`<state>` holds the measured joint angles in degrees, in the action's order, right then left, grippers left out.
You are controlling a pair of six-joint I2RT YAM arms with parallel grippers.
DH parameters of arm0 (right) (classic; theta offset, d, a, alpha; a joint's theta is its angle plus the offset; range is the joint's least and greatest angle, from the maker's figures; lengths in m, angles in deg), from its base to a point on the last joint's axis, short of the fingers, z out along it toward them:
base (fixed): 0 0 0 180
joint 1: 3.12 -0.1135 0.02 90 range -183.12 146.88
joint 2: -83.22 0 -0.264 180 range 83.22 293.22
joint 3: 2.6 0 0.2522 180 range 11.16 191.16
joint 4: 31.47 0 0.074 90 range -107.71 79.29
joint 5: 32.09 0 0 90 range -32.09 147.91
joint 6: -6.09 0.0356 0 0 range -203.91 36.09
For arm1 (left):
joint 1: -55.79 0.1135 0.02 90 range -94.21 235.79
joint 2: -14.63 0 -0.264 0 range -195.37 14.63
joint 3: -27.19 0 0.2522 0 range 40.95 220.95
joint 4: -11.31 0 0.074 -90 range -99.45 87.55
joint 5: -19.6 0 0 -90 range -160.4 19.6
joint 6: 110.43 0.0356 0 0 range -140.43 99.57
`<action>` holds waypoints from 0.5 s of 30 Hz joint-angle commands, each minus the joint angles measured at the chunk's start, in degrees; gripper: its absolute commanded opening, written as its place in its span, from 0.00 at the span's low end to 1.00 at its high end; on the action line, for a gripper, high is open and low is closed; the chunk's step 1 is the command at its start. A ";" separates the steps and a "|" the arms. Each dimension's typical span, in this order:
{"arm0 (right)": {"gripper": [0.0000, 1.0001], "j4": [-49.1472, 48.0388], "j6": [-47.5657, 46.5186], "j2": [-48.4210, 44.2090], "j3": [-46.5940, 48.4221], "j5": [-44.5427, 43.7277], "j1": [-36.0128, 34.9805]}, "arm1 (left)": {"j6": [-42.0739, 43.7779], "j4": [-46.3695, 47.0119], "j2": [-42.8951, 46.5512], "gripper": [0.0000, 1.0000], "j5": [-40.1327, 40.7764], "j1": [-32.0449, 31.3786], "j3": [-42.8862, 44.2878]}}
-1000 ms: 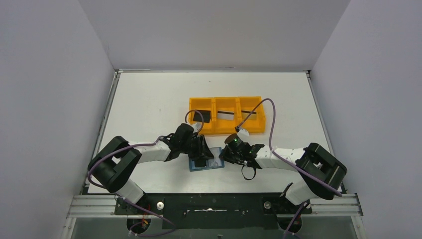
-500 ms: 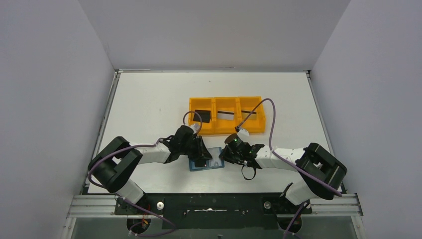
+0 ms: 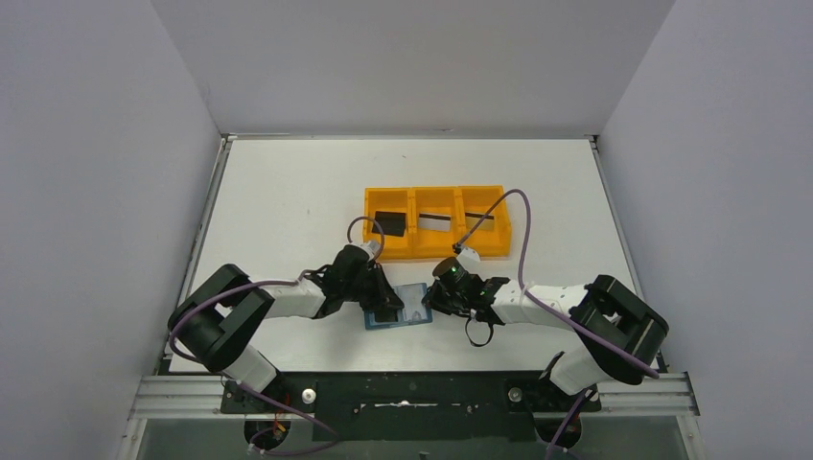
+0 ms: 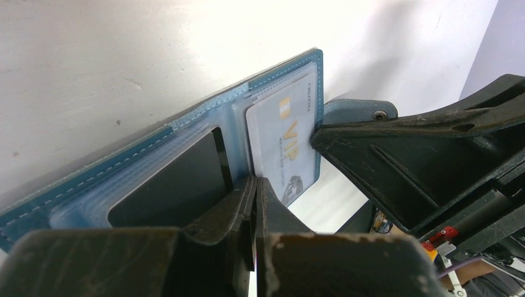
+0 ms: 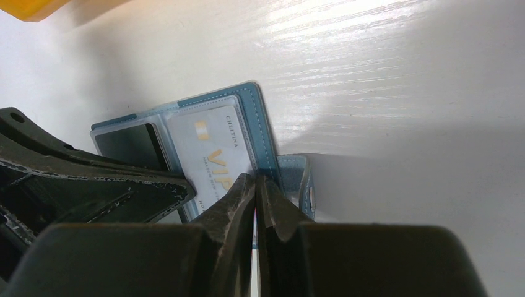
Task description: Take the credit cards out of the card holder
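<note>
— Where does the card holder [image 3: 398,311] lie from your claws?
— Open on the table [image 3: 288,201], between them, its long axis left to right. Your left gripper [image 4: 255,182], the nearer to the cards, is pinched shut at its edge, between the black card [image 4: 173,185] and the silver card [image 4: 282,133]; whether it nips an edge I cannot tell.
— And the right?
— Your right gripper [image 5: 255,179] is closed too, tips by the snap tab [image 5: 297,179]. The orange tray [image 3: 436,190] lies just beyond
</note>
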<state>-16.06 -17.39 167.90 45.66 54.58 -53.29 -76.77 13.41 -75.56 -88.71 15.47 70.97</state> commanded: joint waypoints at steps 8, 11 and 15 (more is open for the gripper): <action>0.01 5.38 -0.59 2.30 0.02 -2.13 -0.63 | 4.92 -5.51 4.06 0.00 -2.07 0.13 3.30; 0.01 5.55 -0.74 2.24 0.20 -2.20 -0.61 | 5.53 -6.46 4.29 0.00 -2.14 0.40 3.53; 0.01 5.20 -0.55 2.00 -0.08 -2.00 -0.62 | 5.76 -7.28 4.90 0.00 -2.09 0.81 3.51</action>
<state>-15.25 -17.37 167.92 46.08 54.23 -53.40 -72.66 6.76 -72.85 -89.76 15.69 72.24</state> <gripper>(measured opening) 0.040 0.008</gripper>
